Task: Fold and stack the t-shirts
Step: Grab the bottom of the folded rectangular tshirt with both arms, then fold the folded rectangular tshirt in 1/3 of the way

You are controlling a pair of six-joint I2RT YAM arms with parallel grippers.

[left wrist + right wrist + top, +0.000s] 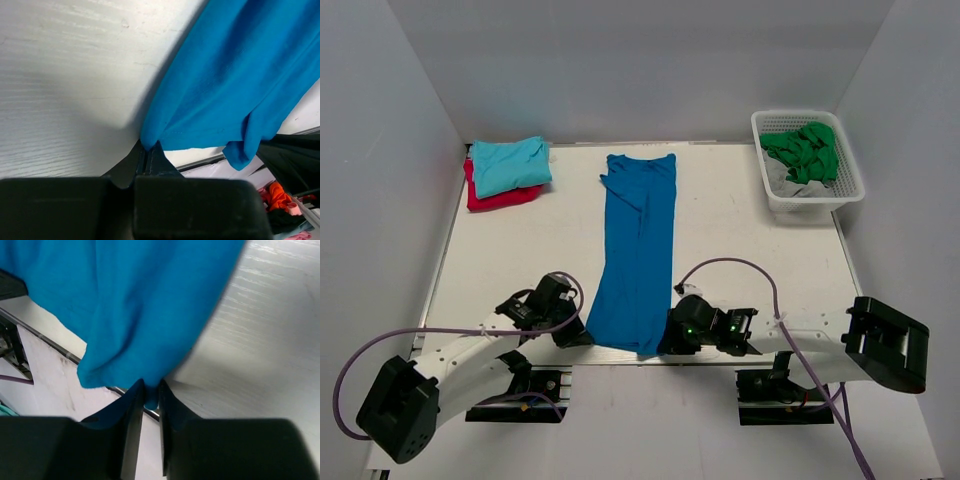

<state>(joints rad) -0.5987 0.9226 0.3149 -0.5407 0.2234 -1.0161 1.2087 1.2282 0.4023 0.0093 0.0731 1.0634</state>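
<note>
A royal-blue t-shirt lies as a long narrow strip down the middle of the table, collar at the far end. My left gripper is shut on the hem's near left corner. On the other side my right gripper is shut on the near right corner, with blue cloth bunched between its fingers. At the back left a turquoise t-shirt lies folded on top of a folded red t-shirt.
A white basket at the back right holds green and grey clothes. The table's near edge runs just under both grippers. Grey walls close in the back and both sides.
</note>
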